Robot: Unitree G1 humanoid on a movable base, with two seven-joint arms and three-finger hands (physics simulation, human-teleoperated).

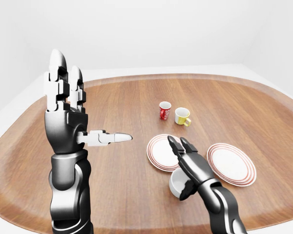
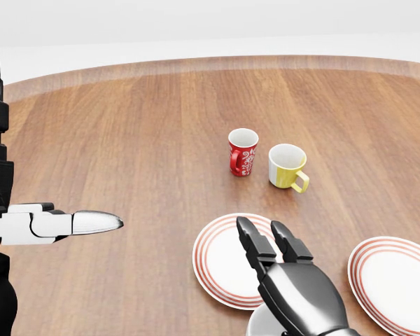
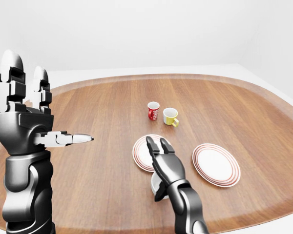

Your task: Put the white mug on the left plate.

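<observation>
Left-eye view shows the white mug (image 1: 178, 184) directly under the right hand (image 1: 190, 163), its rounded glossy wall peeking out below the palm well in from the near edge of the table (image 1: 117, 112). The hand lies over it with fingers stretched straight and spread, pointing away toward the left plate (image 1: 160, 152); they do not wrap the mug, though whether the thumb touches the wall is hidden. I cannot see the mug's handle, nor tell if it stands upright.

That plate sits just beyond the fingertips, so the coming move, by my judgement, is a short carry along the direction the fingers point. The right hand is by far the nearer; the left hand (image 1: 68, 117) is held up well off to the left, fingers wide, thumb jutting sideways, holding nothing.

Both plates are flat, white, glazed discs with thin red rings; the right plate (image 1: 232, 163) lies to the hand's right. Farther past the fingertips stand a red patterned mug (image 1: 164, 110) and a yellow mug (image 1: 182, 116), close together on smooth wood-grain.
</observation>
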